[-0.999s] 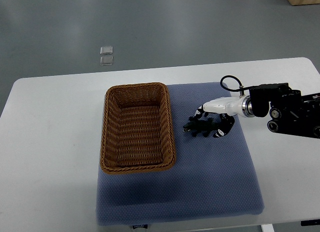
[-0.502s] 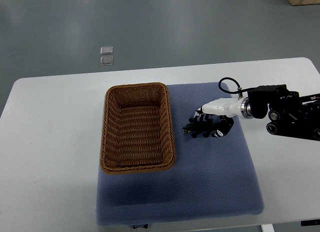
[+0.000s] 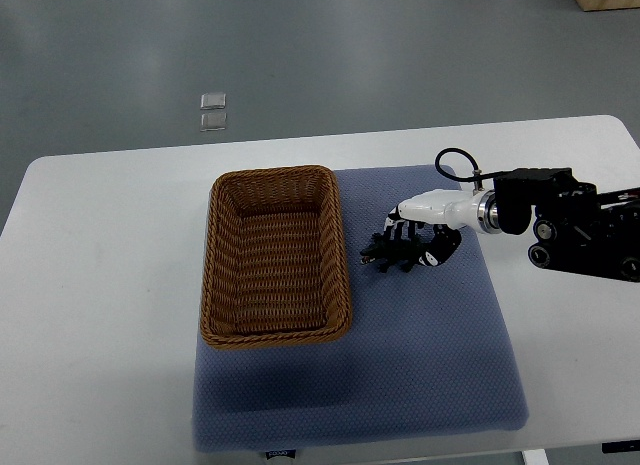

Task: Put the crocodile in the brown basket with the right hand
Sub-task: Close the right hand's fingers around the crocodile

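Observation:
A small dark crocodile toy [image 3: 388, 255] is held just above the blue mat, right of the brown wicker basket [image 3: 222, 285]. My right hand [image 3: 418, 241], white with black fingers, reaches in from the right edge and its fingers are curled around the crocodile. The toy's head end sticks out to the left, toward the basket's right rim. Nothing lies inside the basket. The left arm does not show.
A blue padded mat [image 3: 420, 365] covers the middle of the white table [image 3: 100, 285], with the basket on its left part. Two small clear squares [image 3: 213, 111] lie on the grey floor beyond the table's far edge.
My right hand, shut on the crocodile, has shifted slightly left and up toward the basket. The basket has not moved.

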`<state>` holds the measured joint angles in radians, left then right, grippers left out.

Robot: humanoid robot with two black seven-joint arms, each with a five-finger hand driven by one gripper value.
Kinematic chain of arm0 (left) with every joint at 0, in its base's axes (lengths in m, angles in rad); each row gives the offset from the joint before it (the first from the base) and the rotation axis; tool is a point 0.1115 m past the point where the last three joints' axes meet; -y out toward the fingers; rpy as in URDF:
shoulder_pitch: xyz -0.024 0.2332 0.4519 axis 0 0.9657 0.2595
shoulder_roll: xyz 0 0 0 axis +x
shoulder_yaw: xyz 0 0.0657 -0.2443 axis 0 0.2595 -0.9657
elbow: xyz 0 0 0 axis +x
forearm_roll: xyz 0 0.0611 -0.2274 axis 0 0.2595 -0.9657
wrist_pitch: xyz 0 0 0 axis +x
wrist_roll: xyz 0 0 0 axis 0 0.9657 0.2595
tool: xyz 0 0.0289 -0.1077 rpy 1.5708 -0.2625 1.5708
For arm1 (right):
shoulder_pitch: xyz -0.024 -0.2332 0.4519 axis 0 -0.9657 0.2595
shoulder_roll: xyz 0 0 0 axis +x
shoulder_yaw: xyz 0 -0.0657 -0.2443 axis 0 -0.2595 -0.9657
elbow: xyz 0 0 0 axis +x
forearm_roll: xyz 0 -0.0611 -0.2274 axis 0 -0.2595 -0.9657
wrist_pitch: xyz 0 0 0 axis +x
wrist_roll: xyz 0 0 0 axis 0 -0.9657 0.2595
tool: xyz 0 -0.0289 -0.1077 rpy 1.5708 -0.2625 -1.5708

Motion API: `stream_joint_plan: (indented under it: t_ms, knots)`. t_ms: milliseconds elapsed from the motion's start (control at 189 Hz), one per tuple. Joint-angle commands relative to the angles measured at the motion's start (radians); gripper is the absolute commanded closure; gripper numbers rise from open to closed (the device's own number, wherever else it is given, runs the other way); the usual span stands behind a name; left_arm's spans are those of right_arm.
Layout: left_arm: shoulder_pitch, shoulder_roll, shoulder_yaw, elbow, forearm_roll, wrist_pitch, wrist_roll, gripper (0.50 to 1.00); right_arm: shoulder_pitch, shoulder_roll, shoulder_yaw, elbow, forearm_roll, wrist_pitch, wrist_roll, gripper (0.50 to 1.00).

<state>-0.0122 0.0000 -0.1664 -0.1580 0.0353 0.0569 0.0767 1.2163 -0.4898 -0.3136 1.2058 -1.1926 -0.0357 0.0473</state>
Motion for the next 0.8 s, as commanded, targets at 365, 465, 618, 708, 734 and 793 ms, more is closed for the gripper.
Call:
stream_joint_plan:
  t_ms: [365, 465, 618, 708, 734, 793]
  knots:
    - [0.000, 0.000, 0.001, 0.000, 0.000, 0.000, 0.000, 0.500, -0.009, -0.004, 0.001, -0.002, -0.030, 0.010, 0.005, 1.000]
    - [0.000, 0.000, -0.001, 0.000, 0.000, 0.000, 0.000, 0.500, -0.006, -0.015, 0.002, -0.002, -0.028, 0.010, 0.011, 1.000]
    - [0.000, 0.000, 0.001, 0.000, 0.000, 0.000, 0.000, 0.500, -0.001, -0.024, 0.005, -0.002, -0.022, 0.010, 0.016, 1.000]
    - [0.000, 0.000, -0.001, 0.000, 0.000, 0.000, 0.000, 0.500, 0.000, -0.033, 0.005, -0.005, -0.024, 0.010, 0.017, 1.000]
    - [0.000, 0.000, -0.001, 0.000, 0.000, 0.000, 0.000, 0.500, 0.002, -0.036, 0.008, -0.008, -0.022, 0.010, 0.017, 1.000]
    - [0.000, 0.000, 0.001, 0.000, 0.000, 0.000, 0.000, 0.500, 0.002, -0.039, 0.031, -0.018, -0.019, 0.011, 0.017, 1.000]
